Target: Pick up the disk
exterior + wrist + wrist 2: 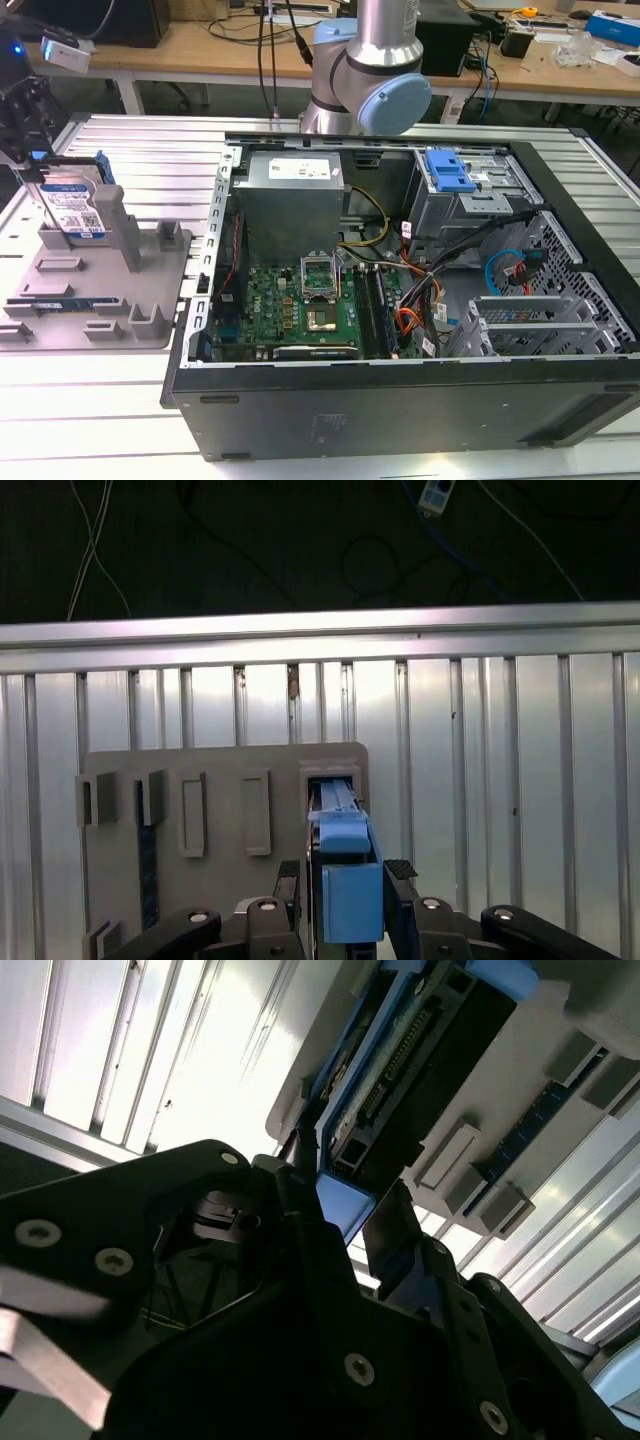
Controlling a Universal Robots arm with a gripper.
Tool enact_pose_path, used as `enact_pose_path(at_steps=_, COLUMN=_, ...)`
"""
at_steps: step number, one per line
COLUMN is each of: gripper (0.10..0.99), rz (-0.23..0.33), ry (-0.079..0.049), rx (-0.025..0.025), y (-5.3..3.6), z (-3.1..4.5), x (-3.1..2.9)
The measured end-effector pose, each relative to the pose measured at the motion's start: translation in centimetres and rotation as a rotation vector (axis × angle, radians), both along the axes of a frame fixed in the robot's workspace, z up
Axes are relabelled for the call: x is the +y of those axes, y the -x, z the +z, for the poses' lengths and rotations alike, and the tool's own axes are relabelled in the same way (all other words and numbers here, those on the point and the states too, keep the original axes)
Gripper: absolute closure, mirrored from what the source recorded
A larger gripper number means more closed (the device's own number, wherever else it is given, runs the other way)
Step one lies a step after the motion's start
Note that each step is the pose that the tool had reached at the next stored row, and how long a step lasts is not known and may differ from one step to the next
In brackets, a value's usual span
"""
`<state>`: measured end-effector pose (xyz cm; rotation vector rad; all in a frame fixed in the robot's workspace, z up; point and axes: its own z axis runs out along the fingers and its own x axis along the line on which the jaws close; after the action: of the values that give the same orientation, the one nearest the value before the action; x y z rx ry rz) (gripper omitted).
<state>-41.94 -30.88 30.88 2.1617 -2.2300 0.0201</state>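
The gripper's (345, 868) two dark fingers pinch one disk (340, 825) by its smooth blue plastic rails. The flat silver-grey rectangle stands upright in a slot of the one matte grey, blocky-posted fixture (225, 770), which sits on a ribbed metal table (500, 780).

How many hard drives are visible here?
1: the disk, standing upright in the grey fixture at the exterior view's left. Others may be hidden inside the computer's drive cage.

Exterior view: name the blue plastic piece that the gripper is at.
The disk, blue-railed, upright in the grey fixture on the exterior view's left, between the gripper's jaws. The blue drive-cage bracket sits apart, inside the computer.
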Motion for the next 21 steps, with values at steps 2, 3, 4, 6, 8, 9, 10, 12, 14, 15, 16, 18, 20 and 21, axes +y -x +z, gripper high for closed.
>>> enact_pose_path(at_steps=2, gripper=0.631, rz=0.000, ry=0.000, rx=-0.0001, y=0.00, z=-0.08, x=0.00)
enact_pose_path(at_steps=3, gripper=0.631, rz=0.000, ry=0.000, rx=-0.0001, y=0.00, z=-0.13, x=0.00)
enact_pose_path(at_steps=4, gripper=0.631, rz=0.000, ry=0.000, rx=-0.0001, y=0.00, z=-0.17, x=0.00)
enact_pose_path(at_steps=6, gripper=0.631, rz=0.000, ry=0.000, rx=-0.0001, y=0.00, z=-0.37, x=0.01)
enact_pose_path(at_steps=8, gripper=0.631, rz=0.000, ry=0.000, rx=-0.0001, y=0.00, z=-0.57, x=0.02)
enact_pose_path(at_steps=9, gripper=0.631, rz=0.000, ry=0.000, rx=0.0000, y=0.00, z=-0.64, x=0.02)
enact_pose_path(at_steps=10, gripper=0.631, rz=0.000, ry=0.000, rx=0.0001, y=0.01, z=-0.73, x=0.03)
enact_pose_path(at_steps=12, gripper=0.631, rz=0.000, ry=0.000, rx=-0.0001, y=0.01, z=-0.83, x=0.06)
enact_pose_path(at_steps=14, gripper=0.631, rz=0.000, ry=0.000, rx=-0.0002, y=0.01, z=-0.88, x=0.11)
enact_pose_path(at_steps=15, gripper=0.631, rz=0.000, ry=0.000, rx=-0.0003, y=0.02, z=-0.91, x=0.17)
enact_pose_path(at_steps=16, gripper=0.631, rz=0.000, ry=0.000, rx=0.0000, y=0.03, z=-0.94, x=0.25)
enact_pose_path(at_steps=18, gripper=0.631, rz=0.000, ry=0.000, rx=-0.0001, y=0.07, z=-0.99, x=0.26)
enact_pose_path(at_steps=20, gripper=0.631, rz=0.000, ry=0.000, rx=-0.0001, y=0.12, z=-1.02, x=0.25)
enact_pose_path(at_steps=21, gripper=0.631, rz=0.000, ry=0.000, rx=-0.0001, y=0.14, z=-1.03, x=0.26)
